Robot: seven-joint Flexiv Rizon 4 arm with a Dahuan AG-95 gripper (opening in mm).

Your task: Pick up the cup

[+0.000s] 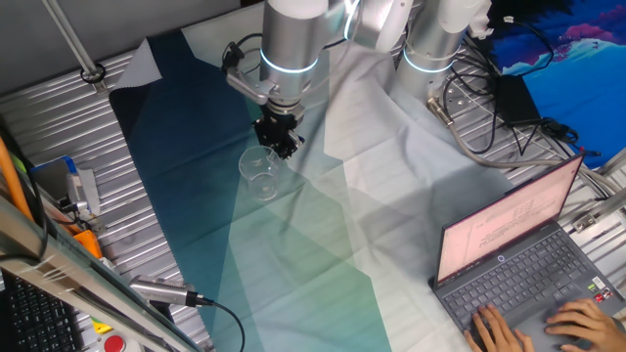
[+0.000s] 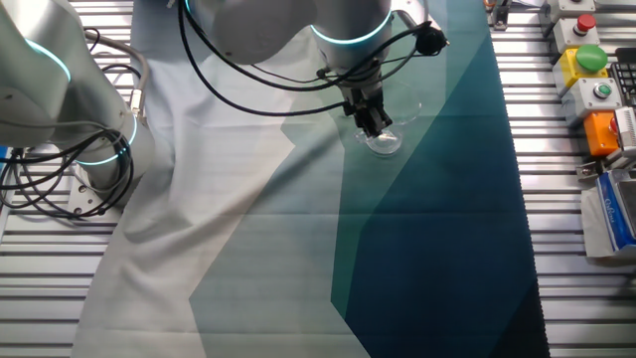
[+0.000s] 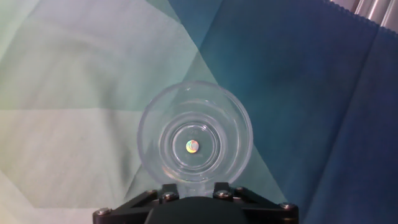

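The cup (image 3: 194, 132) is clear with a round rim and stands upright on the blue-green cloth. It also shows in one fixed view (image 1: 259, 174) and in the other fixed view (image 2: 383, 140). My gripper (image 1: 278, 140) grips the cup at its far rim, pointing down. In the hand view only the two finger blocks (image 3: 168, 190) show at the bottom edge. They stand a little apart, with the cup's near rim visible in the gap. The gripper also shows in the other fixed view (image 2: 374, 121).
A cloth (image 1: 323, 254) of blue, green and white patches covers the slatted metal table. A second robot base (image 1: 435, 39) with cables stands behind. A laptop (image 1: 518, 264) with hands on it is at the right. A button box (image 2: 586, 60) is at the table edge.
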